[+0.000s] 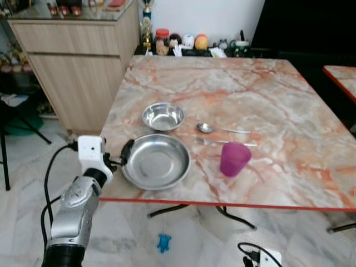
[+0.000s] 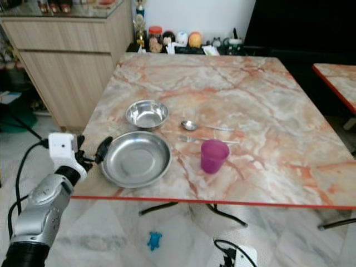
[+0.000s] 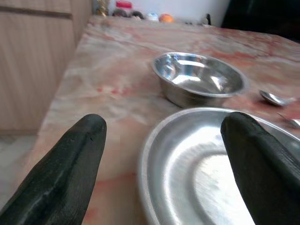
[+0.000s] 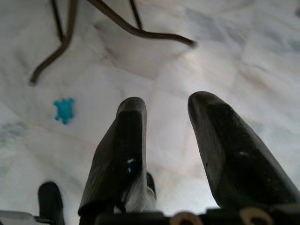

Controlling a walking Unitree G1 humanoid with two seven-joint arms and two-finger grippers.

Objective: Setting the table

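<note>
Steel plate (image 3: 206, 168) rim below left gripper (image 3: 164, 154) open jaws; right idle, parted.

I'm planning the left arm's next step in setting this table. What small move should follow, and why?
Probably lower the left end effector to the large round steel plate: its open fingers are still above the plate's rim at the marble table's near edge.

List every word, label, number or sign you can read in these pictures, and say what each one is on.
No text can be read anywhere.
The jars and small items at the table's far edge may bear labels, but they are too small and blurred to read.
The plate, bowl, purple cup, spoon and fork show no markings.
The left gripper and its white camera housing show none either.
</note>
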